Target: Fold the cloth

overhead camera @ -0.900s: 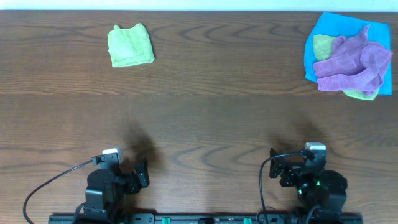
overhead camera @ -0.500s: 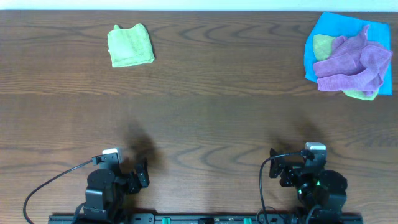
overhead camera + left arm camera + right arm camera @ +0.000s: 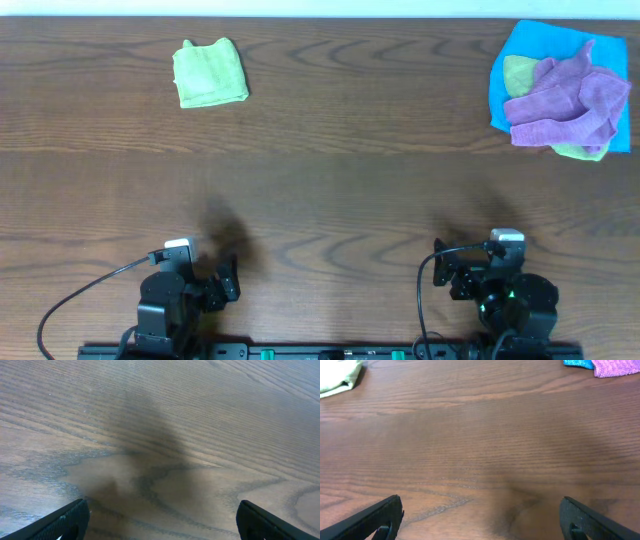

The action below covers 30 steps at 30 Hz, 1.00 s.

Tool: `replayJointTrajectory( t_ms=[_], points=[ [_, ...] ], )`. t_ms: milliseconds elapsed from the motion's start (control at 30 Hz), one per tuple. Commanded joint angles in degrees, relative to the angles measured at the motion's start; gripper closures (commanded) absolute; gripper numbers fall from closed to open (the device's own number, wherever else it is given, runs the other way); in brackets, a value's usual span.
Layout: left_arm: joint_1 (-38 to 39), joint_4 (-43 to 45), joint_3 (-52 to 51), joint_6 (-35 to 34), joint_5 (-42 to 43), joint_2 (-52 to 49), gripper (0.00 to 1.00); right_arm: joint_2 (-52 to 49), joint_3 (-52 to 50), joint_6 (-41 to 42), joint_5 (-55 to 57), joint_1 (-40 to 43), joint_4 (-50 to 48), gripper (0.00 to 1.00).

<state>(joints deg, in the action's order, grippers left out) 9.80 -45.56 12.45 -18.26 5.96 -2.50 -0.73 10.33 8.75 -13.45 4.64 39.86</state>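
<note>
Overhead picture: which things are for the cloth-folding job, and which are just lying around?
For the job:
purple cloth, crumpled, far right
left hand and right hand, both open and empty

Just lying about:
blue cloth, underneath the purple one
green cloth, peeking out beneath the purple one
folded green cloth, far left

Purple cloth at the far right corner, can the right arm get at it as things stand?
Probably yes. The purple cloth lies uncovered on the blue cloth, only bare table lies between it and the right arm, whose fingers are open. It is far, though.
</note>
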Motion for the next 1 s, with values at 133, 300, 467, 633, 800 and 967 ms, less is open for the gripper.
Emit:
replayJointTrajectory(
  t_ms=[133, 300, 467, 633, 800, 967],
  points=[
    [-0.3, -1.1, -2.0, -0.4, -0.6, 0.5, 0.05, 0.3, -0.9, 0.6, 0.2, -0.5, 0.0, 0.01],
    [-0.3, -1.1, -2.0, -0.4, -0.6, 0.5, 0.05, 0.3, -0.9, 0.6, 0.2, -0.5, 0.0, 0.01],
    [-0.3, -1.1, -2.0, -0.4, -0.6, 0.5, 0.05, 0.3, -0.9, 0.6, 0.2, -0.5, 0.0, 0.01],
    [-0.3, -1.1, -2.0, -0.4, -0.6, 0.5, 0.05, 0.3, -0.9, 0.6, 0.2, -0.5, 0.0, 0.01],
    [-0.3, -1.1, -2.0, -0.4, -0.6, 0.5, 0.05, 0.3, -0.9, 0.8, 2.8, -0.5, -0.3, 0.01],
    [-0.3, -1.1, -2.0, -0.4, -0.6, 0.5, 0.05, 0.3, -0.8, 14.0, -2.1, -0.5, -0.2, 0.01]
  ],
)
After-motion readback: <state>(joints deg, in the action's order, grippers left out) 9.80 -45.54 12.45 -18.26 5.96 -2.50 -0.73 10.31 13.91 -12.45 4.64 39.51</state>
